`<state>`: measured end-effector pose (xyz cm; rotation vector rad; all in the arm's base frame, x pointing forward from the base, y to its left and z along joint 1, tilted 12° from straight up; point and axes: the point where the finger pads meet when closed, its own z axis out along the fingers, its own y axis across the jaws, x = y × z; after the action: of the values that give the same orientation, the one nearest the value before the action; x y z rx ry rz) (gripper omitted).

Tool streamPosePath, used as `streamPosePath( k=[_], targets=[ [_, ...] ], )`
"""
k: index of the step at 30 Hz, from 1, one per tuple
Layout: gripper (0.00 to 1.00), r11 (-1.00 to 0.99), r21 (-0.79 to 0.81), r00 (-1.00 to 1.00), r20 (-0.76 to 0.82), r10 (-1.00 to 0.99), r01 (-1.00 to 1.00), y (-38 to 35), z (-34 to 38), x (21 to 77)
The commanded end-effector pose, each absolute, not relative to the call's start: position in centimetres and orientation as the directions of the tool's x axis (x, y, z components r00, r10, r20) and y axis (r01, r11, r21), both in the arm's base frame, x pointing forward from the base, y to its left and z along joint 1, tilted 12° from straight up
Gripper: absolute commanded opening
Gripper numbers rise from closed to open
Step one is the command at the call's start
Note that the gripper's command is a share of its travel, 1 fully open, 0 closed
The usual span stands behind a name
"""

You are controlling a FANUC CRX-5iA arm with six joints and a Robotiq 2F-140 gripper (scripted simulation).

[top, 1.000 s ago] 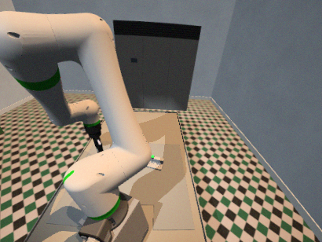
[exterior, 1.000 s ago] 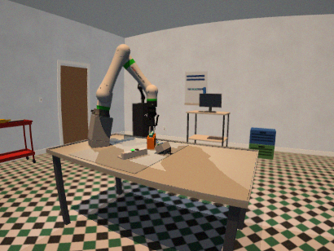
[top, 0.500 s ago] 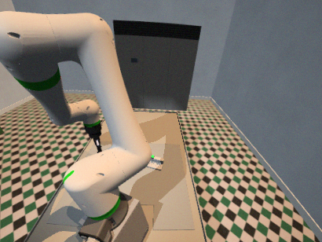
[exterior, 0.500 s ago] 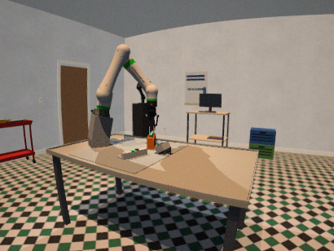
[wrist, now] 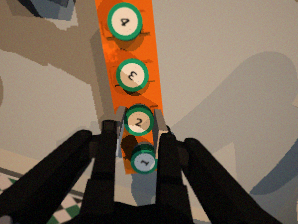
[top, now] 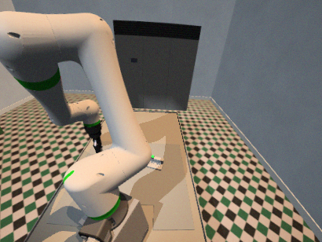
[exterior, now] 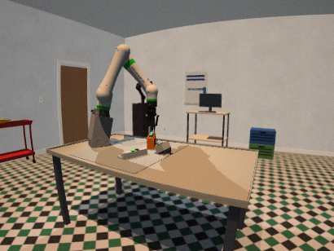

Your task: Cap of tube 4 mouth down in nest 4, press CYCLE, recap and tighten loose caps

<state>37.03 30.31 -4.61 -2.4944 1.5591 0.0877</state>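
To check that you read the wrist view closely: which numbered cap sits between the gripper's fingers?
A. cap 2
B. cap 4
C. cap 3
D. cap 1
A: in the wrist view the two fingers flank the cap marked 2, with cap 1 just below it.
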Motion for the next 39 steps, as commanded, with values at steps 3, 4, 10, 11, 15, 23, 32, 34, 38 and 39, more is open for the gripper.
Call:
streamPosePath(
  k=[3,4,10,11,15,23,32,34,38,39],
  targets=[
    [0.35,-0.402,-0.134,0.42,-0.155,-0.894,-0.906,30.3,-4.6,37.0],
    [0.35,-0.402,-0.134,0.42,-0.155,-0.894,-0.906,30.3,-4.6,37.0],
    [0.35,-0.402,-0.134,0.42,-0.155,-0.894,-0.906,30.3,-4.6,37.0],
    [0.35,-0.402,-0.134,0.42,-0.155,-0.894,-0.906,30.3,-4.3,37.0],
    [0.35,-0.402,-0.134,0.42,-0.155,-0.894,-0.906,30.1,-3.7,37.0],
    [0.35,-0.402,-0.134,0.42,-0.155,-0.894,-0.906,29.7,-1.4,36.9],
    [0.35,-0.545,-0.158,0.564,-0.13,-0.815,-0.824,28.1,-0.3,37.8],
    [0.35,-0.611,-0.168,0.631,-0.117,-0.767,-0.774,27.5,-0.4,38.3],
    [0.35,-0.73,-0.185,0.751,-0.087,-0.655,-0.658,26.2,-0.6,39.4],
    [0.35,-0.77,-0.19,0.791,-0.075,-0.607,-0.609,25.6,-0.7,39.9]
  ],
)
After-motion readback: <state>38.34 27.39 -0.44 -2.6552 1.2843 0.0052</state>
